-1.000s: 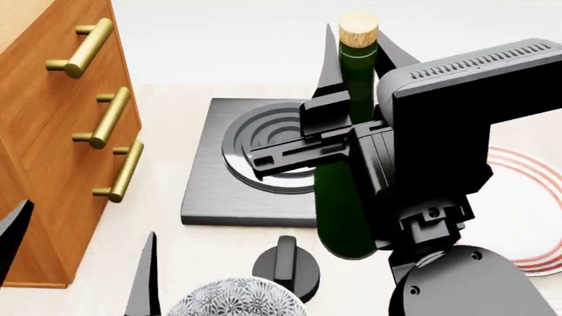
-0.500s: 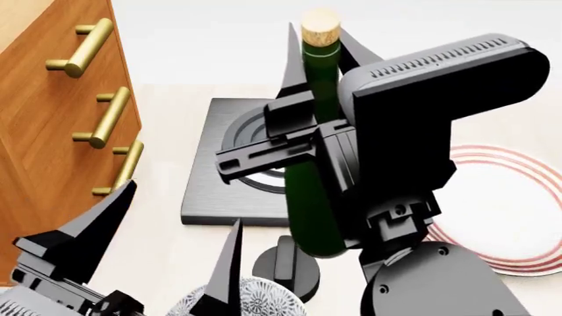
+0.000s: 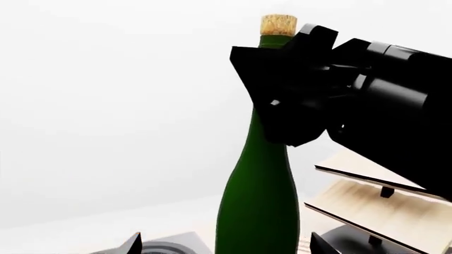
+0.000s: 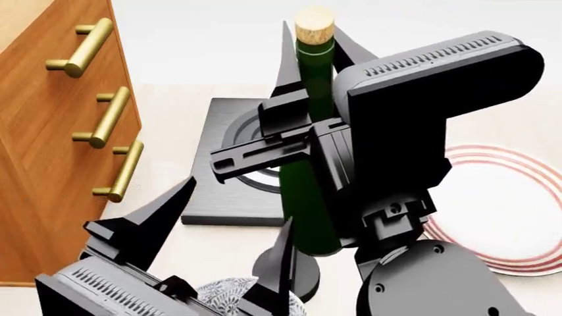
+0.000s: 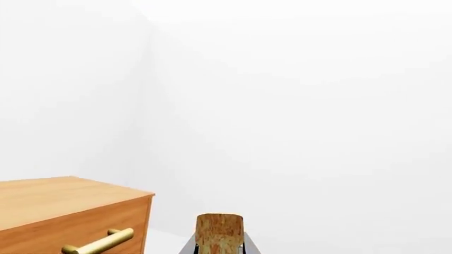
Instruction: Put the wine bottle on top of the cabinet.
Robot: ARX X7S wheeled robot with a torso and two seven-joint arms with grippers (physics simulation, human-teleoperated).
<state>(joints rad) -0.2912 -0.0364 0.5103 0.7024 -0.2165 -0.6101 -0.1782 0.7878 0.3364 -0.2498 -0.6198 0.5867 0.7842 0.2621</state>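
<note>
Bottle base (image 4: 318, 245) (behind gripper (image 4: 312, 62)) hidden.

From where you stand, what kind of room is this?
Probably a simulated kitchen or dining corner: a single-burner hob, a red-rimmed plate, a wine bottle in the right gripper, and a wooden cabinet.

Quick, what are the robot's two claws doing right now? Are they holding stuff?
Left gripper: open, holding nothing.
Right gripper: closed on the wine bottle, held upright by its neck.
</note>
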